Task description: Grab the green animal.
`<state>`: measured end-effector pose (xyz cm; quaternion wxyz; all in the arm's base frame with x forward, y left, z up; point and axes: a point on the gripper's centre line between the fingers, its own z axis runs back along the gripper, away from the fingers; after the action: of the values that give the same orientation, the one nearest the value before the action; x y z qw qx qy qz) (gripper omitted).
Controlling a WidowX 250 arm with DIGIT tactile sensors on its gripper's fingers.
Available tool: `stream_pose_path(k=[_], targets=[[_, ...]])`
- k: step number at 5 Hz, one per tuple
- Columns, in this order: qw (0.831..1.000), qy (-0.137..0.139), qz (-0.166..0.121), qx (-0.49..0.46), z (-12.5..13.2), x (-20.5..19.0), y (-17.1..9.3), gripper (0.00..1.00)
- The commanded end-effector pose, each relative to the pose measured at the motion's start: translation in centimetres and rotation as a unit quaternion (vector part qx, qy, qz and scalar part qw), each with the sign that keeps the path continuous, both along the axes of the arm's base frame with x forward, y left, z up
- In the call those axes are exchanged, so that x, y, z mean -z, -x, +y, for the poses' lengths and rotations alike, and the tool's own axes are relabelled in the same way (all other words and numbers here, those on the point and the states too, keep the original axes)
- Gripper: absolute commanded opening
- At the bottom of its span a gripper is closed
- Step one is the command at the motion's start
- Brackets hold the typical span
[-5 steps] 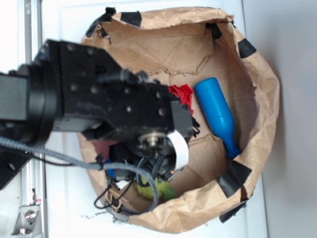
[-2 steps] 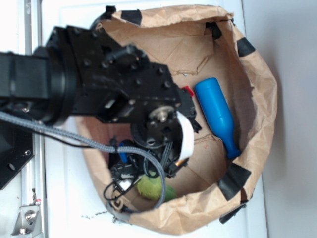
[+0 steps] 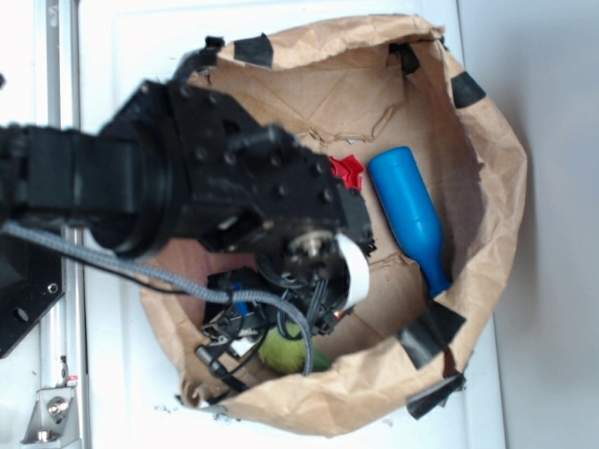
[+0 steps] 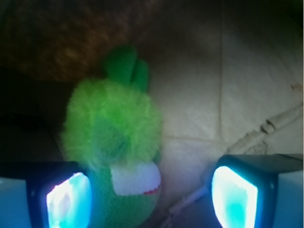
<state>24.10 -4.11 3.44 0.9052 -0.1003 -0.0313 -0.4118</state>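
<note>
The green animal (image 4: 116,142) is a fuzzy lime plush with a white patch on its face. It lies on the brown paper floor of the bag, near the front rim, and only a bit of the green animal (image 3: 281,354) shows under the arm in the exterior view. My gripper (image 4: 152,199) is open, its two glowing pads spread wide. The plush sits between them, close against the left pad and well apart from the right one. In the exterior view the black arm hides the fingers.
The brown paper bag (image 3: 496,187) walls in everything, its rim patched with black tape. A blue bottle (image 3: 409,217) lies at the right inside, a red wad (image 3: 344,171) beside it. Loose cables (image 3: 234,327) hang by the plush. A white cord (image 4: 266,130) lies on the floor.
The arm has swung and dropped lower into the bag, toward the green animal. The bag has shifted slightly and the red wad shows more. The toy has stayed in place.
</note>
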Motion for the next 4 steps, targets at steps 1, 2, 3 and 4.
stream_pose_path(k=[1,2,3,4], targets=[[0.999,-0.013,-0.024,-0.021,-1.94,-0.31,0.81,0.0],[0.999,-0.019,-0.034,-0.035,-2.29,-0.17,0.8,0.0],[0.998,-0.02,-0.04,-0.052,-2.66,0.04,0.92,0.0],[0.997,-0.019,-0.044,-0.056,-2.74,0.16,0.94,0.0]])
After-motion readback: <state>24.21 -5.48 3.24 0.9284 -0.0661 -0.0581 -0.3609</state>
